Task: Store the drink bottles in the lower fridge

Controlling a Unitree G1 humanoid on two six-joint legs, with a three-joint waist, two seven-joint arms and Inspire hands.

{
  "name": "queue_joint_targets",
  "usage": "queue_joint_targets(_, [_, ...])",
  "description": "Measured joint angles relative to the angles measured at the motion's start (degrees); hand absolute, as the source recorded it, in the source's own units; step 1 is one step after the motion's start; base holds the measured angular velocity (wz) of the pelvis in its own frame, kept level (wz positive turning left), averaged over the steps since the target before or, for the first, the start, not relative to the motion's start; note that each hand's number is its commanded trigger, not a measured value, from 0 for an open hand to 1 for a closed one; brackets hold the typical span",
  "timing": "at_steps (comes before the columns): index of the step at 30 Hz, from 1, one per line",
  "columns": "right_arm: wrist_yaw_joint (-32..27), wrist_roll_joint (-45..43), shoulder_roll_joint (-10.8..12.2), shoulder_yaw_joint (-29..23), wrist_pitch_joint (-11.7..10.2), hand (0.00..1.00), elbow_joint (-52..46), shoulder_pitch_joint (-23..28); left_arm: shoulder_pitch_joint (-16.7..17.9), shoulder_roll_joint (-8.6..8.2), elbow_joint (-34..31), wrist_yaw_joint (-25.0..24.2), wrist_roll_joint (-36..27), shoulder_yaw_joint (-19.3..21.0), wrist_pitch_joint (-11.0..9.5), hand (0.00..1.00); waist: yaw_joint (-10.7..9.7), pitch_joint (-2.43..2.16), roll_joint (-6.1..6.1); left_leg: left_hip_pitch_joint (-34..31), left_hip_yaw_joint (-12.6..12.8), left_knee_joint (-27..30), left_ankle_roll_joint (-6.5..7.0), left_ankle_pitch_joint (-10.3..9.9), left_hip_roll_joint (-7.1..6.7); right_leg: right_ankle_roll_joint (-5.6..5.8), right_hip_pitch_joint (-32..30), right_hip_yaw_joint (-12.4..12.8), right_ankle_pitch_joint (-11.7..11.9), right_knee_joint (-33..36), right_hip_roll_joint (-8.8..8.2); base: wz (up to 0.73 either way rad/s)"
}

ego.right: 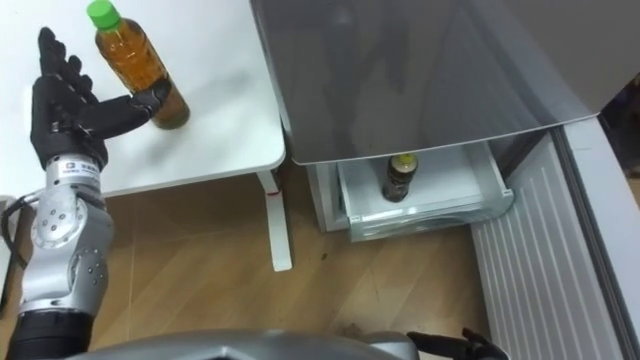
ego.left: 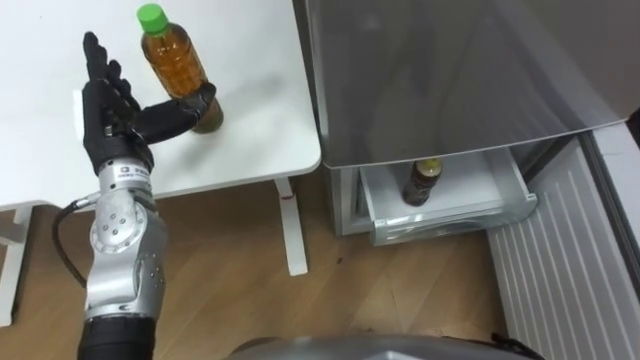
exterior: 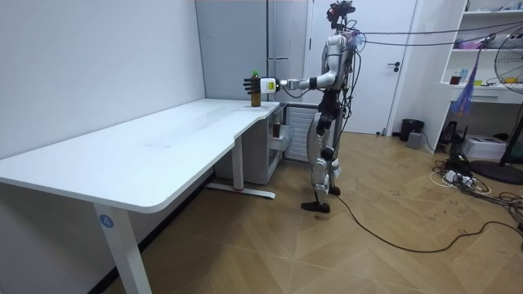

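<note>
At upper left the left hand point(ego.right: 68, 112), fingers straight, lays its thumb against the middle of a green-capped tea bottle point(ego.right: 132, 60) standing on the white table point(ego.right: 225, 115), while at centre right the grey fridge's point(ego.right: 420, 70) open lower drawer point(ego.right: 455, 205) holds a dark bottle point(ego.right: 398, 178).

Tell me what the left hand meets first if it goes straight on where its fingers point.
Probably nothing near: the left hand points past the bottle, which stands right of its fingers, by the thumb. Ahead lies bare table; its height above that is unclear.
</note>
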Motion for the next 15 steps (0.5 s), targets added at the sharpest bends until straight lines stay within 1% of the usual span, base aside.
queue_joint_targets(6, [-0.1,-0.2,0.0,0.0,0.2,0.0,-0.1,0.1,-1.9,0.98,1.9,0.2,0.0,0.6,0.0,0.0,0.0,0.01,0.0,0.5,0.2,-0.4,0.0,0.0,0.05,0.0,0.2,0.4,0.0,0.0,0.02,-0.03])
queue_joint_targets(8, [-0.2,-0.3,-0.1,0.0,0.2,0.0,-0.1,0.1,-2.2,1.7,1.9,0.3,0.0,0.7,0.0,0.0,-0.2,0.03,0.02,0.5,0.3,-0.5,0.0,0.0,0.07,0.0,0.1,0.6,0.0,0.0,0.04,-0.04])
queue_joint_targets(15, [-1.7,-3.1,-0.1,0.0,0.3,0.0,-0.2,0.0,-4.9,2.4,1.9,0.5,0.0,0.7,0.0,0.0,-0.6,0.0,0.09,0.5,0.3,-0.5,0.0,0.0,0.06,0.0,-0.2,1.2,0.0,0.1,0.1,-0.02])
